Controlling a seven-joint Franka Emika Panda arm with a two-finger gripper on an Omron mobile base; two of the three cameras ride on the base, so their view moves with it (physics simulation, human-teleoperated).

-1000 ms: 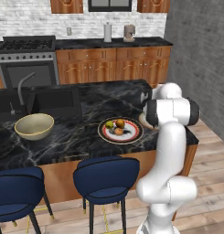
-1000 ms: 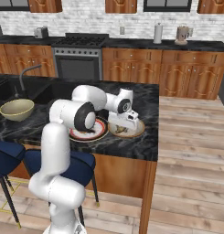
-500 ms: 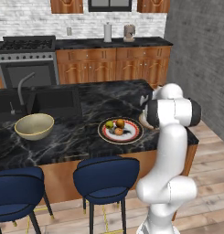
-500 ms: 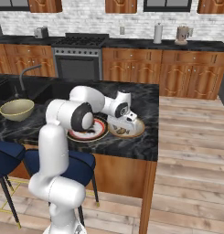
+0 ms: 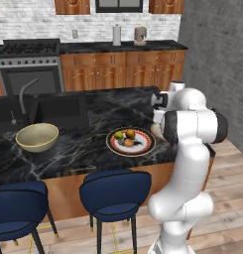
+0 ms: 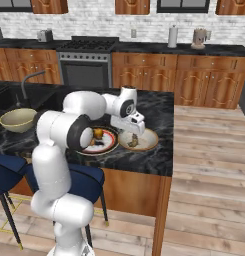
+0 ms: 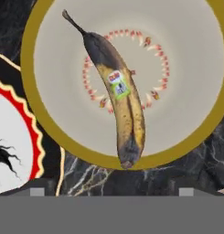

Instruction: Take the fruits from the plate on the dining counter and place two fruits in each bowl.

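Fruits are split between two dishes on the long black marble dining counter (image 5: 83,149) with white veining. One brown-spotted yellow banana (image 7: 117,91) lies in the shallow off-white bowl with a tan rim (image 7: 186,82), its stem toward one side of the rim and its dark tip resting on the opposite rim; a small sticker sits on its peel. Just beside that bowl is the round white plate with a red-brown scalloped rim and dark markings (image 5: 144,147), which carries a yellow-green fruit (image 5: 118,134) and two round orange fruits (image 5: 130,133), bunched together.

My claw (image 6: 135,137) hangs directly over the shallow bowl, fingers apart and clear of the banana, nothing held between them.

Further along the slab, well apart from the plate, stands the deep cream-beige bowl with a tan outside (image 5: 37,137). A dark sink with a curved grey faucet (image 5: 25,94) is set into the counter behind it. Two navy blue stools (image 5: 114,190) stand against the warm brown wooden base.

Behind the counter run wooden cabinets with dark tops (image 5: 123,69), a steel oven range (image 5: 31,69), and a white brick wall (image 5: 33,25). A grey wall (image 5: 212,59) closes one side, and the floor is pale wood planks (image 6: 209,200).
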